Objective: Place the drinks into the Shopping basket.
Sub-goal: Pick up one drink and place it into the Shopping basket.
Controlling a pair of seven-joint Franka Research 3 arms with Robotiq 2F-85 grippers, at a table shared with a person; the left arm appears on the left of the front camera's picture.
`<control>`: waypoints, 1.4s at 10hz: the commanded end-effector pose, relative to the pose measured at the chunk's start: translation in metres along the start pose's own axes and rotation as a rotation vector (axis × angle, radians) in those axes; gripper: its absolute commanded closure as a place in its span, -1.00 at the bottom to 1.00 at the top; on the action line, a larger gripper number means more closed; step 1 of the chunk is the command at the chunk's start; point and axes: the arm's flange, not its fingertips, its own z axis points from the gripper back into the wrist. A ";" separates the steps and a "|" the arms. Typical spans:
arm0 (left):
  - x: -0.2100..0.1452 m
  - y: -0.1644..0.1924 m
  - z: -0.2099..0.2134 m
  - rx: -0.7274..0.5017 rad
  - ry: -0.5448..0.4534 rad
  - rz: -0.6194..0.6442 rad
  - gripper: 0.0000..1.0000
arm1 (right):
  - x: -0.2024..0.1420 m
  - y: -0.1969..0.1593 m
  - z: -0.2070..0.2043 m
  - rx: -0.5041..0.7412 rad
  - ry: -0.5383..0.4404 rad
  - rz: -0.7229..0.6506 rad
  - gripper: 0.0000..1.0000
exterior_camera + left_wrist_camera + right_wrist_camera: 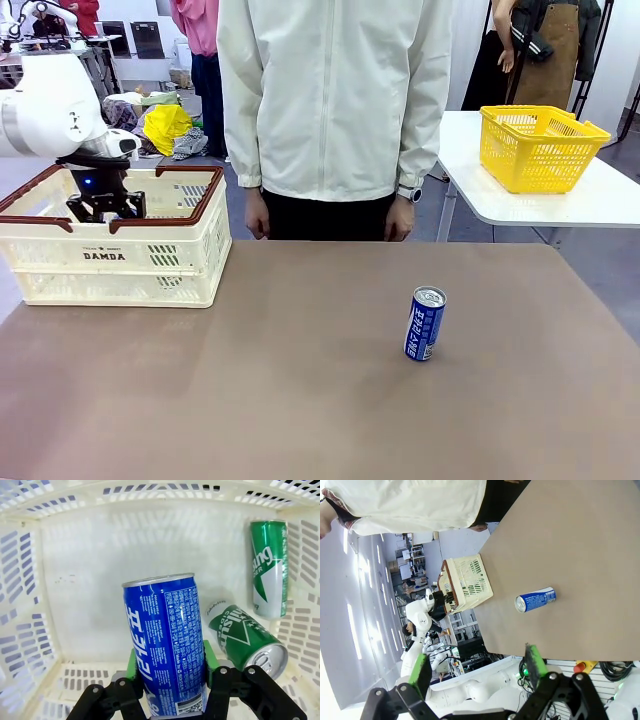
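Note:
In the left wrist view, my left gripper is shut on a blue drink can with white lettering, held upright inside the Shopping basket. Two green cans lie on the basket floor, one by the far right wall and one close beside the held can. From the front, the left gripper sits low inside the cream basket with the brown rim. A second blue can stands on the table right of centre. My right gripper hangs open high above the table, with that can below it.
A person in a white jacket stands at the far edge, hands down by the sides. A yellow basket rests on a separate white table at the back right. The brown tabletop spreads wide between basket and can.

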 end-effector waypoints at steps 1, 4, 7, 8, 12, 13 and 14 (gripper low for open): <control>0.008 0.001 0.000 0.036 0.012 -0.007 1.00 | 0.000 0.003 0.000 0.008 0.003 -0.012 -1.00; 0.010 -0.002 -0.008 0.062 0.032 -0.005 -0.15 | 0.000 0.003 0.000 0.008 0.003 -0.012 -1.00; 0.011 -0.004 -0.007 0.069 0.042 -0.006 -1.00 | 0.000 0.003 0.000 0.008 0.003 -0.012 -1.00; 0.012 -0.004 -0.007 0.071 0.043 -0.005 -1.00 | 0.000 0.003 0.000 0.008 0.003 -0.012 -1.00; 0.012 -0.005 -0.006 0.079 0.047 -0.009 -1.00 | 0.000 0.003 0.000 0.008 0.003 -0.012 -1.00; 0.011 -0.005 -0.003 0.077 0.043 -0.012 -1.00 | 0.000 0.003 0.000 0.008 0.003 -0.012 -1.00; 0.009 -0.005 0.005 0.068 0.036 -0.020 -1.00 | 0.000 0.003 0.000 0.008 0.003 -0.012 -1.00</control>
